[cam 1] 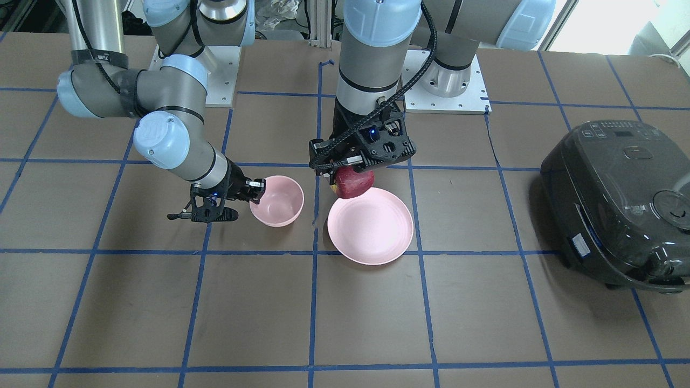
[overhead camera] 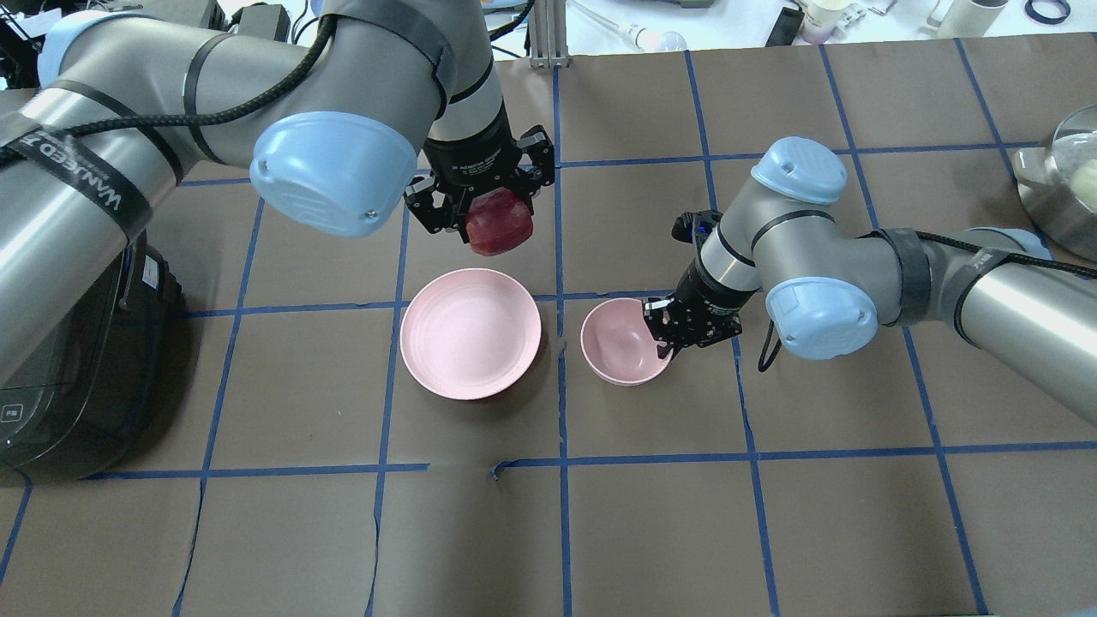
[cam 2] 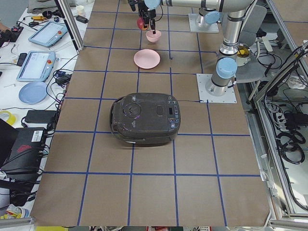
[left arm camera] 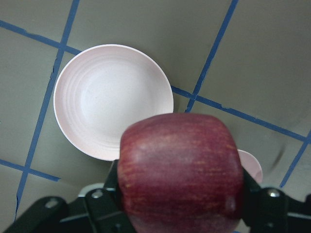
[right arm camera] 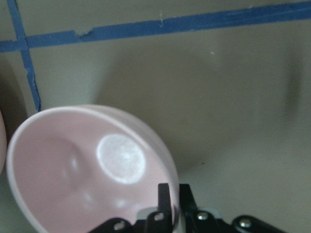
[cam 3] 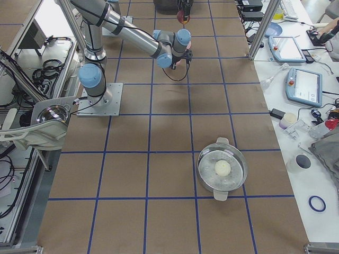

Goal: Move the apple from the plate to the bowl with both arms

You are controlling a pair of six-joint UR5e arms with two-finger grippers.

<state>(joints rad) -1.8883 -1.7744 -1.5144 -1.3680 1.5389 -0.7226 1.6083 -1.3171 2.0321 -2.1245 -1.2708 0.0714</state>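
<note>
Front-facing view: left tool (cam 1: 353,175) pinched apple (cam 1: 357,183), yellowish end toward 8 o'clock; right tool (cam 1: 257,193) pinched bowl (cam 1: 281,209) rim at 9 o'clock.

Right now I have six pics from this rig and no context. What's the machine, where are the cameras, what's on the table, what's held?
The machine is two jointed robot arms at one table, each ending in a two-finger gripper. Two cameras look down on the table, one from behind the robot and one facing it. Two more look along it from its ends, and one rides on each wrist. The left gripper holds a dark red apple in the air, clear of the empty pink plate. The right gripper pinches the rim of the small pink bowl beside the plate. A black cooker and a metal pot also sit on the table.
</note>
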